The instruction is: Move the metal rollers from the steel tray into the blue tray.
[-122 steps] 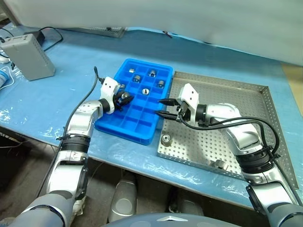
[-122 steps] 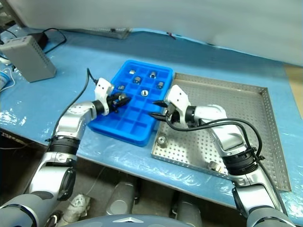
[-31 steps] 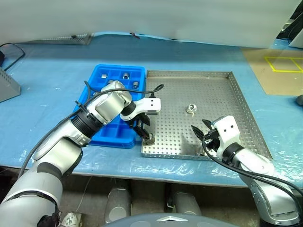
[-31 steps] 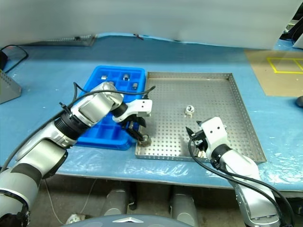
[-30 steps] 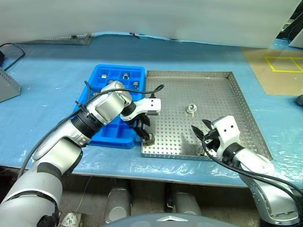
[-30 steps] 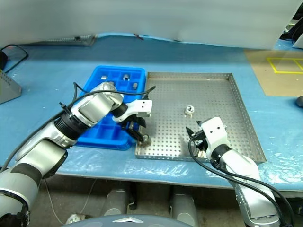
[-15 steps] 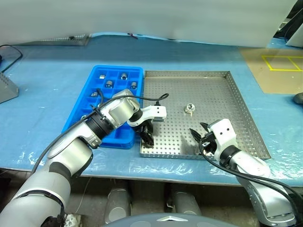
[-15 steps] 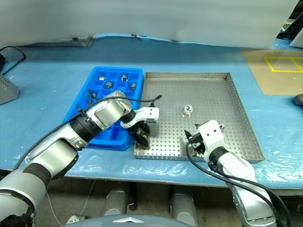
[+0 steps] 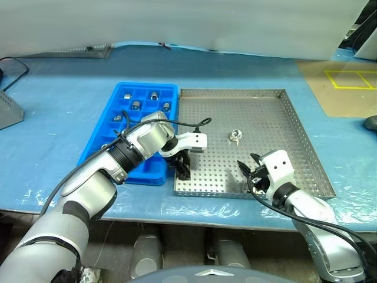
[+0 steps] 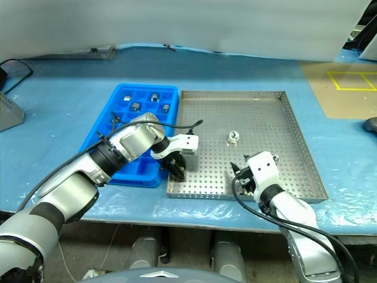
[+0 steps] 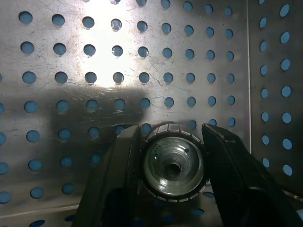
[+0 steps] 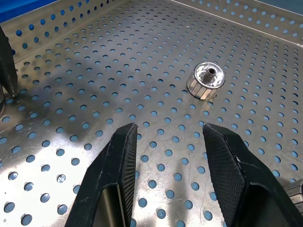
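The steel tray (image 9: 266, 115) lies mid-table, and the blue tray (image 9: 147, 85) sits against its left side. My left gripper (image 9: 184, 172) points down into the steel tray's near-left corner. In the left wrist view it (image 11: 171, 130) is shut on a metal roller (image 11: 173, 163) that stands on the perforated floor. A second roller (image 9: 235, 136) (image 12: 206, 80) lies loose in the middle of the steel tray. My right gripper (image 9: 248, 169) (image 12: 170, 127) hovers open over the tray's near edge, short of that roller. Several rollers (image 9: 154, 95) sit in the blue tray's far compartments.
A grey box (image 9: 8, 112) stands at the far left edge of the blue-covered table. A perforated metal sheet (image 9: 88, 48) lies at the back left. Yellow tape marks (image 9: 347, 79) and a dark object (image 9: 371, 122) are to the right.
My left gripper has sunk around the roller in the tray's near-left corner and shut on it. The camera turned a good deal. The right arm has moved to the steel tray's near edge.
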### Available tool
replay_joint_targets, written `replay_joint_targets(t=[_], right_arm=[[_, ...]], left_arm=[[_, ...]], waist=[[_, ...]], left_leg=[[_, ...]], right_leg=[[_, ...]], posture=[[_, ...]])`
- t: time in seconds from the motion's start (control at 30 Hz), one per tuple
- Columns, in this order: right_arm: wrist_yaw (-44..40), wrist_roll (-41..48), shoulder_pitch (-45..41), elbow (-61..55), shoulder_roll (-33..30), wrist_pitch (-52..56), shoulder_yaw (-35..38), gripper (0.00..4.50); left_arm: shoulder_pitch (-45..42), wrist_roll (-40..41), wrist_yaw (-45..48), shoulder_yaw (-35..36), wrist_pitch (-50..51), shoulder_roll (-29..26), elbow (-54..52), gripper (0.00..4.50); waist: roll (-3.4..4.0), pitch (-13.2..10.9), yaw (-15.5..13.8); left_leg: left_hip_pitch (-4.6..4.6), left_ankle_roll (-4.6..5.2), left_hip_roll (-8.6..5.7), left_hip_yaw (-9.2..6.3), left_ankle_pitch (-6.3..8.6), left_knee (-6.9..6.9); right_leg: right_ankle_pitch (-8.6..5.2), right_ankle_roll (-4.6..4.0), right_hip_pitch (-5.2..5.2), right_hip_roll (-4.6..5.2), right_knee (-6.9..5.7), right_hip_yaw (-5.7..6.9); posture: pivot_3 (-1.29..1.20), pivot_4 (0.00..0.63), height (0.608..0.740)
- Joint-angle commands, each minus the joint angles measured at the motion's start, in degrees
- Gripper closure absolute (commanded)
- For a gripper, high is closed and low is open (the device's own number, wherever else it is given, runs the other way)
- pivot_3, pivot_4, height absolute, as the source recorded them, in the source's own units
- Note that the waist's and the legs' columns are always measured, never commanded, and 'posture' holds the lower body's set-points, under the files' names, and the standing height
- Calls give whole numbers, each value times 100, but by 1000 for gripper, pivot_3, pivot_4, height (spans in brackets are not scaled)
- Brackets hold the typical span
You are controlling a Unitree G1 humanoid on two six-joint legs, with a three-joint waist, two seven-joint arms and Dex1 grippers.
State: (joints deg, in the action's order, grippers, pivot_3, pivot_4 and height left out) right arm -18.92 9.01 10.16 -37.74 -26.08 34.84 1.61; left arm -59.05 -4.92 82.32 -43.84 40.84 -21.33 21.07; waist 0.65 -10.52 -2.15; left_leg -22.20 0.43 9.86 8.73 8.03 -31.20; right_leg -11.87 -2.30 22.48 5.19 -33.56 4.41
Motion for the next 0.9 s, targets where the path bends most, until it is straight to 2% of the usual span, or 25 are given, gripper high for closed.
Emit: replay_joint_targets(t=[0.03,0.2,0.33,0.5,0.6,0.77,0.9], right_arm=[[-4,-10,-100,-65,16,-134,95,2240],[-45,-12,-282,19,-23,-118,67,2240],[-175,135,-513,63,-41,-65,120,2240],[-648,691,-691,-145,-206,257,283,2240],[-1058,1665,-963,-366,-288,696,752,2240],[-1589,2206,-1543,-237,-774,996,657,2240],[-1884,2189,-2315,164,-944,1031,134,2240]], left_arm=[[-22,-207,50,-73,-54,-158,155,2667],[-69,-269,-107,26,-231,-131,356,2667],[-35,61,64,353,-448,-139,229,2781],[-177,314,-155,890,-659,68,446,2783],[-133,469,-74,1175,-849,-41,373,2783],[-147,912,-132,1852,-641,-156,195,2783],[-204,1570,-311,2847,-106,-377,-127,2783]], waist=[[0,0,1],[0,0,1],[-1,-1,0],[-1,-1,-49],[-1,-1,-78],[-1,-2,-118],[0,-3,-211]], left_leg=[[5,0,0,0,0,0],[13,-1,1,0,-1,1],[13,-3,0,0,-2,0],[5,-1,-3,-1,-1,1],[-12,9,-5,-2,6,2],[-25,19,-4,0,11,5],[-24,9,-2,-1,5,11]], right_leg=[[0,0,-4,0,0,0],[-1,1,-10,0,1,0],[-1,1,-10,0,1,0],[-1,1,-8,2,2,1],[15,-27,-4,4,16,3],[24,-41,3,8,27,8],[24,-44,13,6,15,10]], posture=[[-186,150,740],[-164,150,740],[-146,150,740],[-117,150,740],[-89,150,740],[1,150,740],[93,150,740]])
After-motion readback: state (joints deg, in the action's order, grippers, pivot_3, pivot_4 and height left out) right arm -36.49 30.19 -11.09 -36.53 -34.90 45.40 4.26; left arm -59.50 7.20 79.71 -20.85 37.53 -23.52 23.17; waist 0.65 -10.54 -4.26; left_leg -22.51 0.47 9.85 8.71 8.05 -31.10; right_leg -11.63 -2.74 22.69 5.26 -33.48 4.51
